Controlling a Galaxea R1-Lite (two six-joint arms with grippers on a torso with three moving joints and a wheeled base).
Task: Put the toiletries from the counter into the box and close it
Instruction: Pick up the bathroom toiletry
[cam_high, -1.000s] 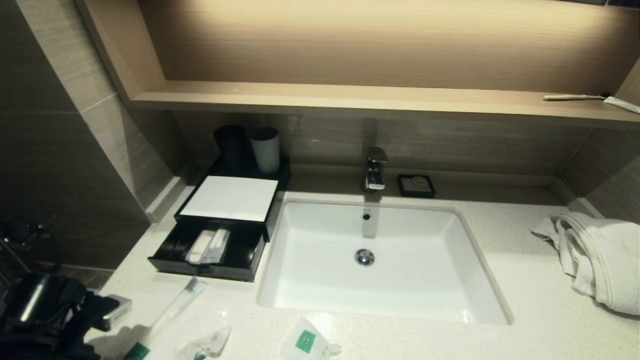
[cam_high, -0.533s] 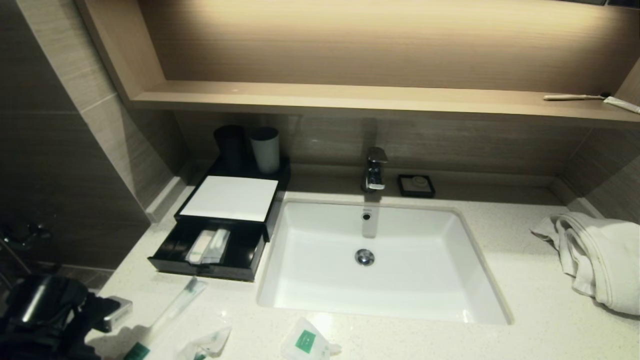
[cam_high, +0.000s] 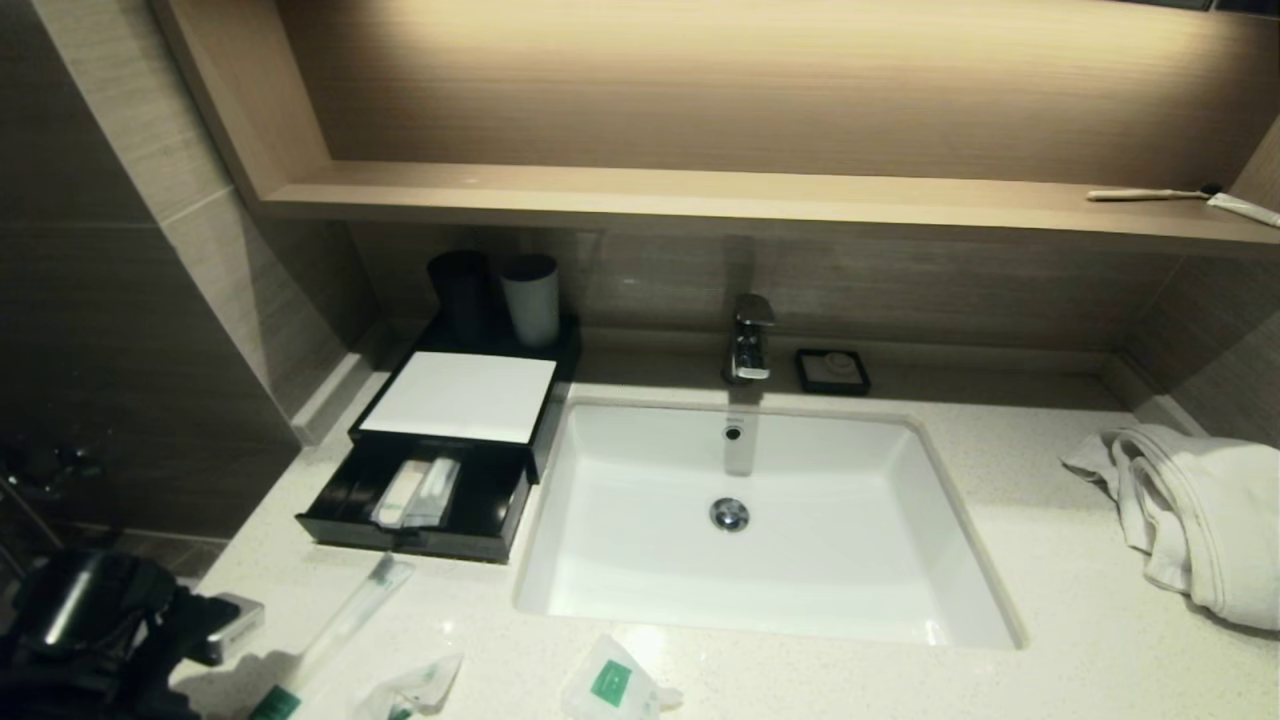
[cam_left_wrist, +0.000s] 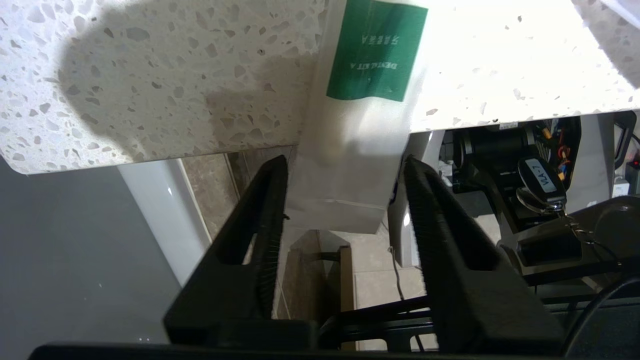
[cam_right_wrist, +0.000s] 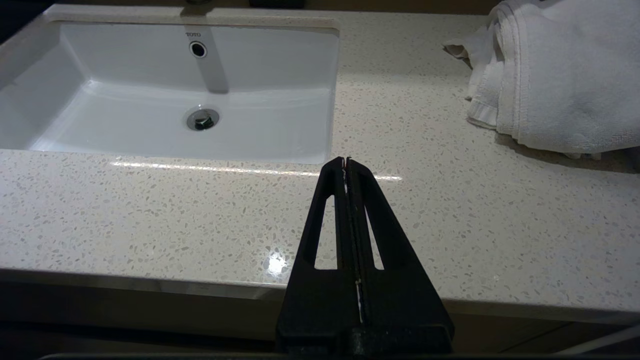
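1. The toothbrush packet (cam_left_wrist: 360, 125) was left overhanging the counter (cam_left_wrist: 150, 75) edge, its end offered between the left gripper (cam_left_wrist: 345, 170) fingers, which were parted beside it, not yet clamped.
2. The box (cam_high: 455, 400) drawer, beyond the packet, was left open to receive it.
3. The right gripper (cam_right_wrist: 346, 162) was parked over the counter, fingers together.

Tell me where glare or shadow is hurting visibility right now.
Head view: the left tool sits in a dark corner. Left wrist view: a broad shadow on the counter, washed-out glare beside the toothbrush packet. Right wrist view: mild light streak by the basin.
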